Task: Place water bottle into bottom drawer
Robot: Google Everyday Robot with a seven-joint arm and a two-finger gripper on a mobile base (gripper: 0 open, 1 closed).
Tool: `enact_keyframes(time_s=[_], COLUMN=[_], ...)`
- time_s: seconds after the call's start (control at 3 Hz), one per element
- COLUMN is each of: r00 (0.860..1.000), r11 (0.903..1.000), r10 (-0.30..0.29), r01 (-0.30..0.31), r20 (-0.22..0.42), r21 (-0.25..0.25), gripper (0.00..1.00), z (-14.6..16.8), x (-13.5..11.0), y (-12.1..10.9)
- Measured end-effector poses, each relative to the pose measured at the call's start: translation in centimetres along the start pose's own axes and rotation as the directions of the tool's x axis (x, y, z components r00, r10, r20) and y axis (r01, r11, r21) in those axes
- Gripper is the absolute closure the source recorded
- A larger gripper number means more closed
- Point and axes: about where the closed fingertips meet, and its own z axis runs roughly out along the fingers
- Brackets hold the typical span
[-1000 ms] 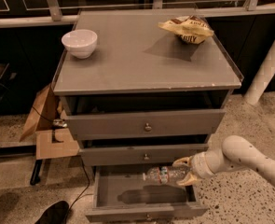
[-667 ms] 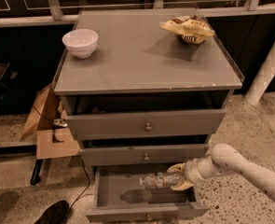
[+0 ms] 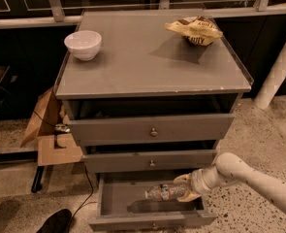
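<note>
The water bottle (image 3: 165,191) is clear plastic with a red-and-blue label band. It lies on its side, held just above the floor of the open bottom drawer (image 3: 128,194). My gripper (image 3: 185,188) comes in from the right on a white arm and is shut on the bottle's right end, inside the drawer's right half. The bottle's cap end points left. The bottom drawer is pulled out, and its front with a small knob (image 3: 154,224) shows at the bottom edge.
Two shallower grey drawers (image 3: 152,130) sit above, slightly ajar. A white bowl (image 3: 83,44) and a yellow chip bag (image 3: 196,30) rest on the cabinet top. Cardboard (image 3: 48,130) and a cable lie on the floor to the left. A white post (image 3: 278,67) stands at right.
My gripper has lowered the bottle deeper into the bottom drawer and shifted slightly left. The arm has dropped with it.
</note>
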Motion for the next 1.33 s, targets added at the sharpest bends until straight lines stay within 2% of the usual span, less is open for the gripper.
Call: enact_keyframes(time_s=[0.33,0.67,1.33], r00=[0.999,0.999,0.996], r11=[0.9993,0.999,0.9929], r10=[-0.037,-0.041,0.01], r01=[0.037,0.041,-0.02], r20=[0.007,0.034,0.085], r21=[0.006,0.018,0.118], gripper=[1.0,1.0,1.0], z=[5.1,9.0,13.3], x=[2.9,4.7,7.7], y=[-0.7,-1.6,-3.8])
